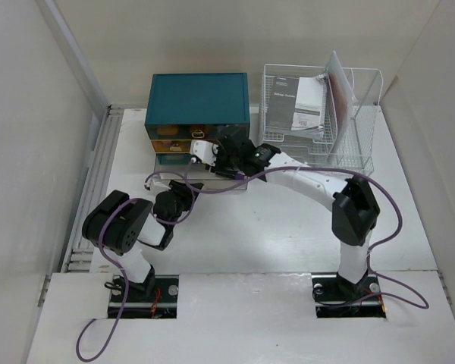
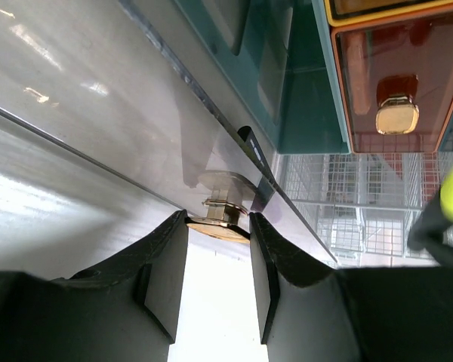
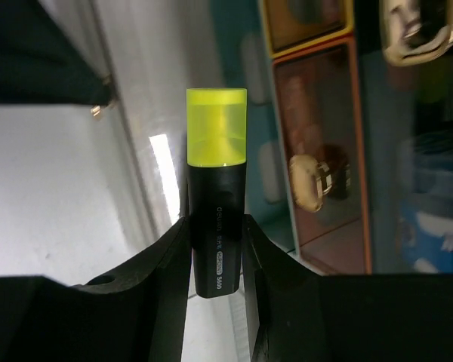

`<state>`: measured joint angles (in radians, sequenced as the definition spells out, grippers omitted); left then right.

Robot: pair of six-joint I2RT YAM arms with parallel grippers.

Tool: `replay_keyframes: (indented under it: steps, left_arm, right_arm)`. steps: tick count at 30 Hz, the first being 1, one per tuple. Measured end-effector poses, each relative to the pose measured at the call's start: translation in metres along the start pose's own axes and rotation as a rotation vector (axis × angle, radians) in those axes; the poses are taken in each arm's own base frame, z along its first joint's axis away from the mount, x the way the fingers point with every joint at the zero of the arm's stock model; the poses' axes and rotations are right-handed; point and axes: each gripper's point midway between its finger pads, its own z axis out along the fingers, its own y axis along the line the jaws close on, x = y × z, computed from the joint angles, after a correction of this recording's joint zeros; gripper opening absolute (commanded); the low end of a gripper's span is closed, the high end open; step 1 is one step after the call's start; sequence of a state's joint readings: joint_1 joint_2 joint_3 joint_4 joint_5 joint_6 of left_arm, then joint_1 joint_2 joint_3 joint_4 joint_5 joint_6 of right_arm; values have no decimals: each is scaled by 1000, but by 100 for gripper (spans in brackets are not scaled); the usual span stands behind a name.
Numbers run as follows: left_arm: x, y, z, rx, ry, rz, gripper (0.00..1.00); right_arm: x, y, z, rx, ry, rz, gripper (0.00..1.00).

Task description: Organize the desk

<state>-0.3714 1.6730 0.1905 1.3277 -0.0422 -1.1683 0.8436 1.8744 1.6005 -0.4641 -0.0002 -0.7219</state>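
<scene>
The white desk (image 1: 288, 227) carries a teal drawer box (image 1: 199, 98) at the back. My left gripper (image 2: 217, 219) is shut on the gold knob (image 2: 220, 210) of the clear bottom drawer (image 2: 136, 113); from above, this gripper (image 1: 186, 184) sits low in front of the box. My right gripper (image 3: 215, 222) is shut on a black highlighter (image 3: 216, 211) with a yellow cap (image 3: 216, 124), held cap-forward before the drawers. In the top view the right gripper (image 1: 203, 150) hovers at the box's front.
An orange drawer (image 3: 321, 151) with its own gold knob (image 2: 397, 115) sits above the clear one, a yellow-framed drawer (image 3: 306, 23) to its left. A white wire rack (image 1: 322, 114) holding papers (image 1: 307, 106) stands right of the box. Purple cables (image 1: 394, 227) trail off both arms.
</scene>
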Motion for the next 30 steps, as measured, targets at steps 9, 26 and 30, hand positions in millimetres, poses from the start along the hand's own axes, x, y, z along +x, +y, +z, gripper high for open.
replay_keyframes:
  steps: [9, 26, 30]
  left_arm:
    - [1, 1, -3, 1, 4, 0, 6]
    - [-10, -16, 30, -29, -15, 35, 5]
    - [-17, -22, 46, -56, -21, 52, 2]
  right_arm:
    - [15, -13, 44, 36, 67, 28, 41]
    - [-12, -24, -19, 69, -54, 91, 13]
    - [-39, -45, -81, 171, -190, 135, 0]
